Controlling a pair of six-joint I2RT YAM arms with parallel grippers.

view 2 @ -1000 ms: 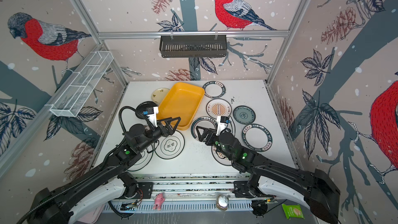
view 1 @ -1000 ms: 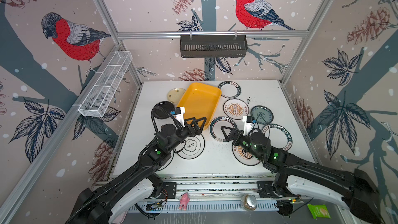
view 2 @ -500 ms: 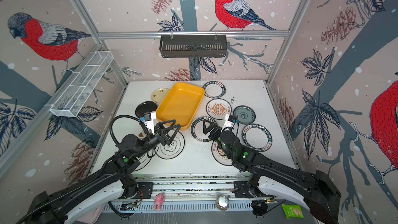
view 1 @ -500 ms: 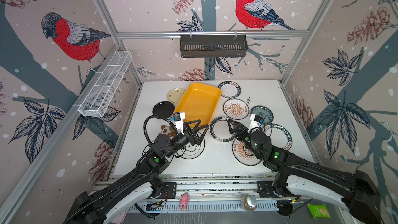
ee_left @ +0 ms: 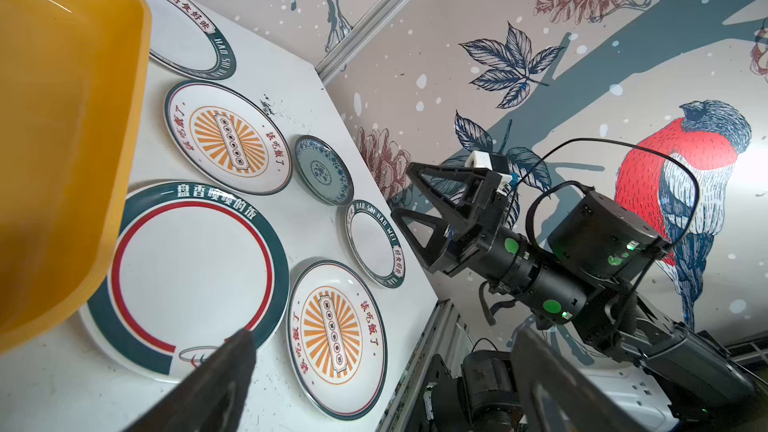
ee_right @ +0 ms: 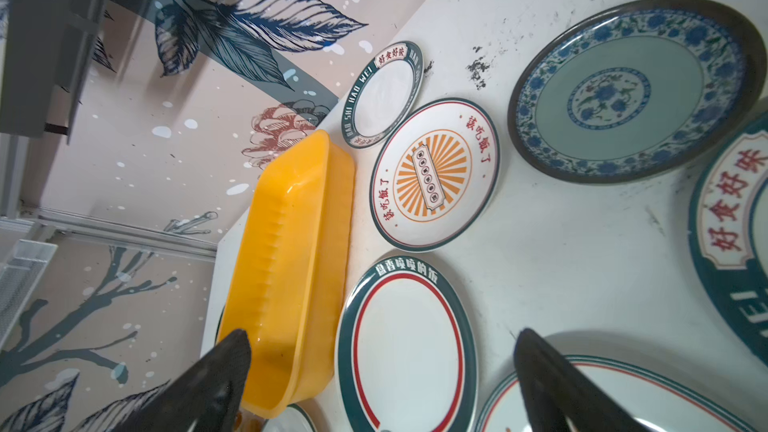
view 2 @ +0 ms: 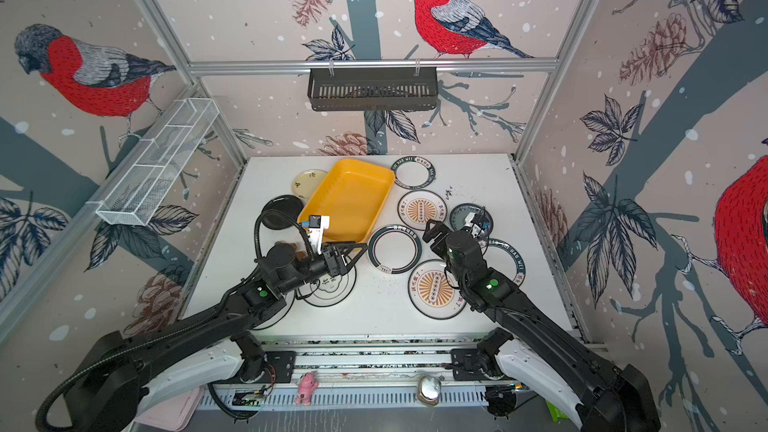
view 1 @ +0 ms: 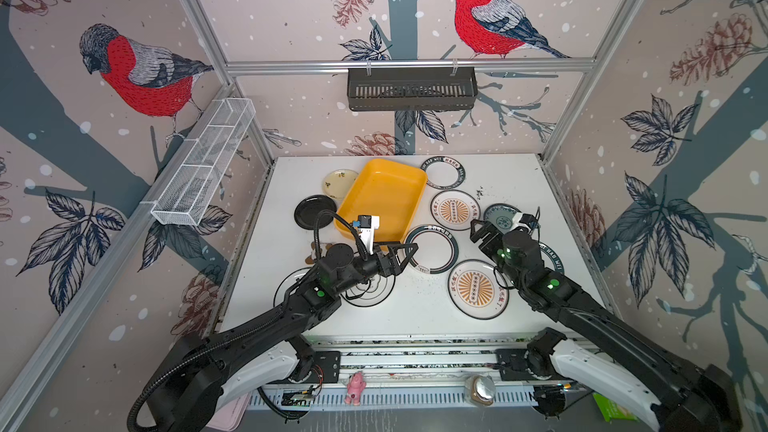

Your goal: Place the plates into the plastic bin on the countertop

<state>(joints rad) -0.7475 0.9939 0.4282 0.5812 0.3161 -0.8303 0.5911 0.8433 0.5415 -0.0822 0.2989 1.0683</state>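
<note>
The left arm (view 1: 291, 317) hides most of two thin-rimmed white plates (view 1: 376, 293) and part of a small brown toy (view 1: 311, 254). The right arm (view 1: 552, 288) covers much of a lettered plate (view 1: 550, 257) and the edge of the teal plate (view 1: 500, 218). Ten plates in all lie on the countertop (view 1: 415, 317). One yellow bin (view 1: 386, 193), empty, sits just beyond the left pincer (view 1: 405, 257). Both pincers gape, gripping nothing. The red-ringed plate (view 1: 432, 249) lies between it and the right pincer (view 1: 476, 233).
</note>
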